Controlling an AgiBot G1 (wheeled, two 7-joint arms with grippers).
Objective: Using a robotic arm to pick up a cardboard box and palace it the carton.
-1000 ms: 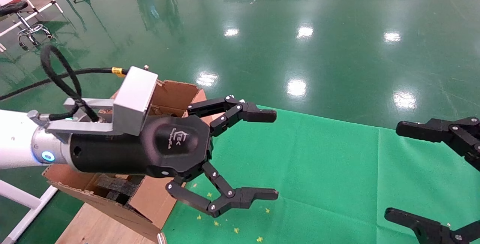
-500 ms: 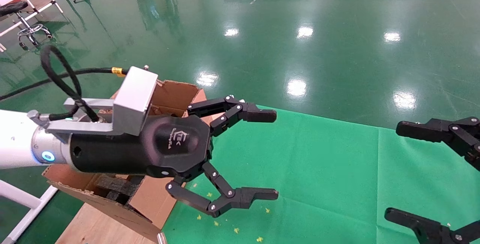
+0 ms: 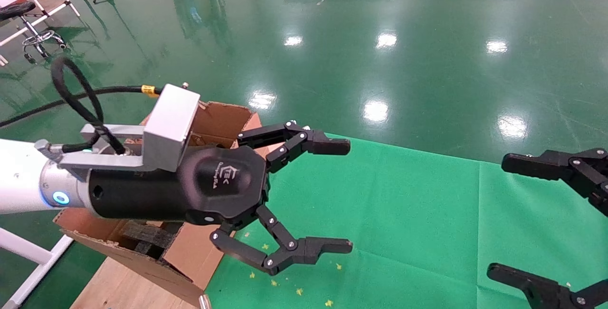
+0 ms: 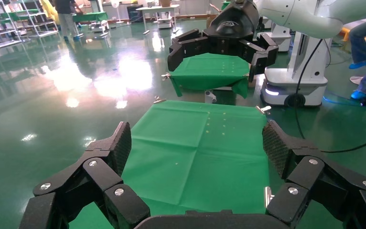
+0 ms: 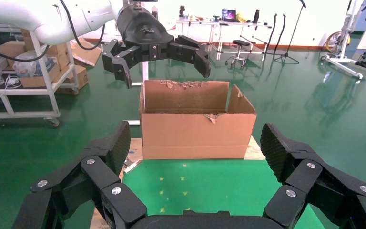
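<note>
nothing shifted over the last second: left gripper (image 3: 344, 195) spread wide and empty beside the carton (image 3: 216, 119); cardboard box seemingly placed inside, right gripper (image 3: 510, 216) wide too.

White arm (image 3: 19, 176), black end effector (image 3: 339, 195)
</note>
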